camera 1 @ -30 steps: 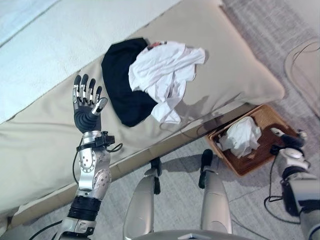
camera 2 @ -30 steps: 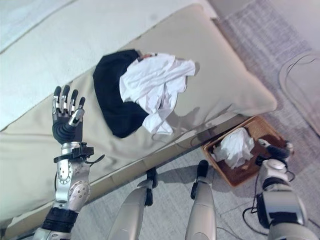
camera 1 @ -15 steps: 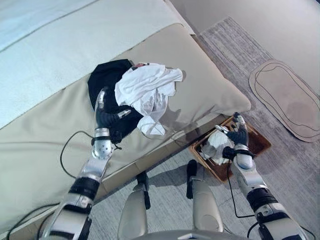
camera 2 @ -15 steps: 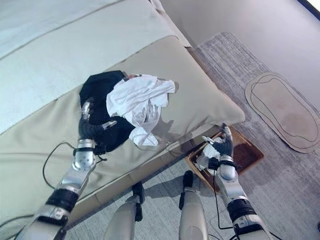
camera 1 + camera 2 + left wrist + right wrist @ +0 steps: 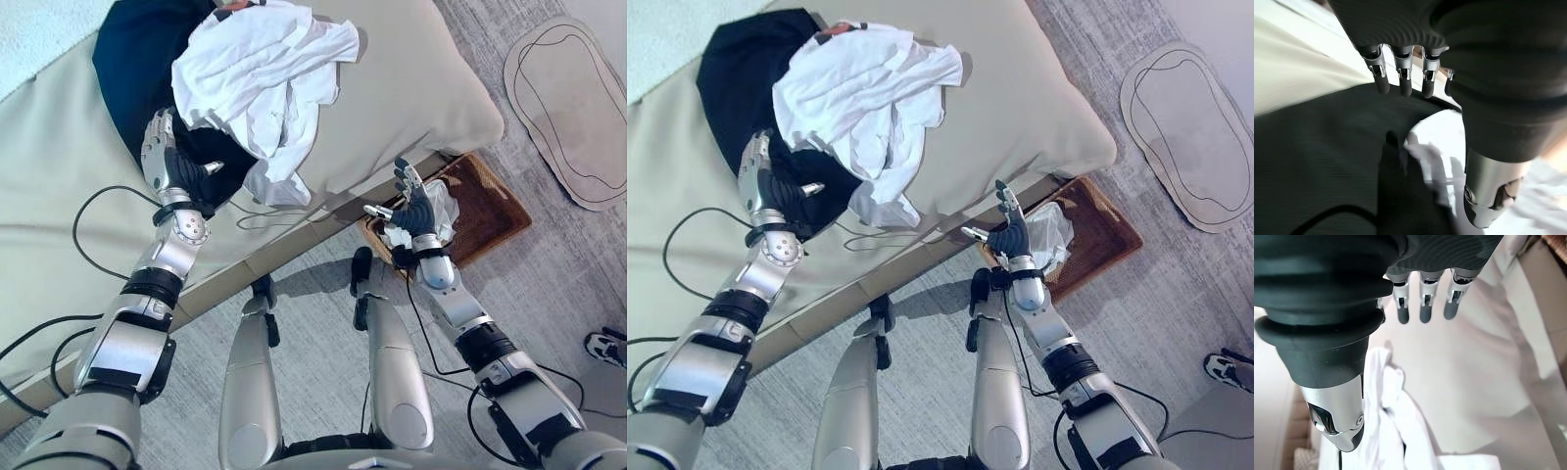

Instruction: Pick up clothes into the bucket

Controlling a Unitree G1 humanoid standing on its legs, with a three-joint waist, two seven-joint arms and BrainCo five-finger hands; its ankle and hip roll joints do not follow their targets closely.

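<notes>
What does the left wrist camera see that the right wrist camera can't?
Left wrist view: the left hand, fingers straight, over the black garment, beside a bit of white shirt. Right wrist view: the right hand, fingers straight, facing the beige mattress and the white shirt on it. Both show an open hand near cloth, holding nothing.

A beige mattress carried a black garment with a crumpled white shirt lying partly over it. Beside the mattress, on the grey carpet, sat a brown wicker basket and an oval mat.
</notes>
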